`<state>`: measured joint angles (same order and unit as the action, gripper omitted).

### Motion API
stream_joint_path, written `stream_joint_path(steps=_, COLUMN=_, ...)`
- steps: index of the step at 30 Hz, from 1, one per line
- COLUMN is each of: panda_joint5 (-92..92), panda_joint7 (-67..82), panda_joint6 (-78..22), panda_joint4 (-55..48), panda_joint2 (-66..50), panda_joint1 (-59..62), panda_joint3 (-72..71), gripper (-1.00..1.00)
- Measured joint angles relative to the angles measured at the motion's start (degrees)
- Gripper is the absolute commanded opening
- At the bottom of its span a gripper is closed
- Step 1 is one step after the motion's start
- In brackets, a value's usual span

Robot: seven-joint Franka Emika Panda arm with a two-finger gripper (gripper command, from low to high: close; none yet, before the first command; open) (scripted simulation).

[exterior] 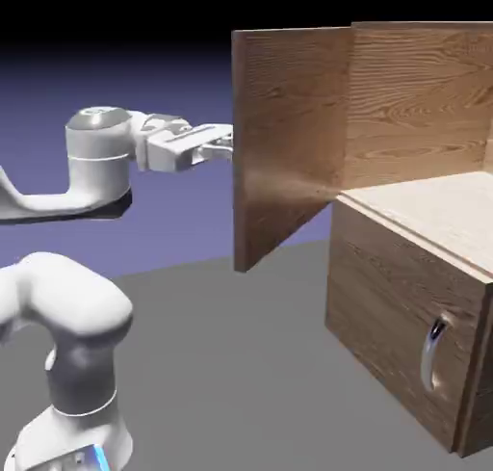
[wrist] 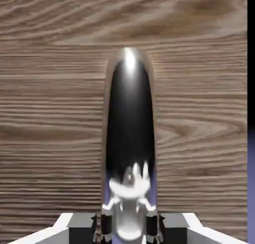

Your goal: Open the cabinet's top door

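The cabinet (exterior: 404, 276) stands at the right of the exterior view. Its top door (exterior: 289, 142) is swung wide open, pointing left toward the arm, and the pale inner shelf (exterior: 443, 209) is bared. My gripper (exterior: 223, 149) meets the door's free edge at mid-height; the handle is hidden behind the panel there. In the hand view the curved silver handle (wrist: 129, 128) rises large between my fingertips in front of the door's wood grain (wrist: 50, 113). My gripper (wrist: 128, 225) is shut on that handle.
The lower panel (exterior: 385, 305) is closed, its short silver handle (exterior: 433, 353) facing front left. My arm's lower links (exterior: 67, 363) fill the bottom left. The grey table (exterior: 241, 363) stretches between arm and cabinet.
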<state>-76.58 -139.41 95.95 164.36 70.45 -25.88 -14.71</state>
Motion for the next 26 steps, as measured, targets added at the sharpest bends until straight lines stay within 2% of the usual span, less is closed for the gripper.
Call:
stream_joint_path(steps=11, panda_joint5=18.98, panda_joint7=-6.66, panda_joint6=-20.16, panda_joint4=-15.66, panda_joint2=-17.52, panda_joint1=8.98, panda_joint3=-22.84, gripper=-1.0)
stream_joint_path(steps=20, panda_joint5=27.48, panda_joint7=-12.18, panda_joint6=-36.95, panda_joint4=-33.96, panda_joint2=-32.04, panda_joint1=25.36, panda_joint3=-41.53, gripper=-1.0)
stream_joint_path(steps=26, panda_joint5=30.06, panda_joint7=-14.63, panda_joint6=-45.01, panda_joint4=-44.01, panda_joint2=-37.78, panda_joint1=37.79, panda_joint3=-53.66, gripper=-1.0)
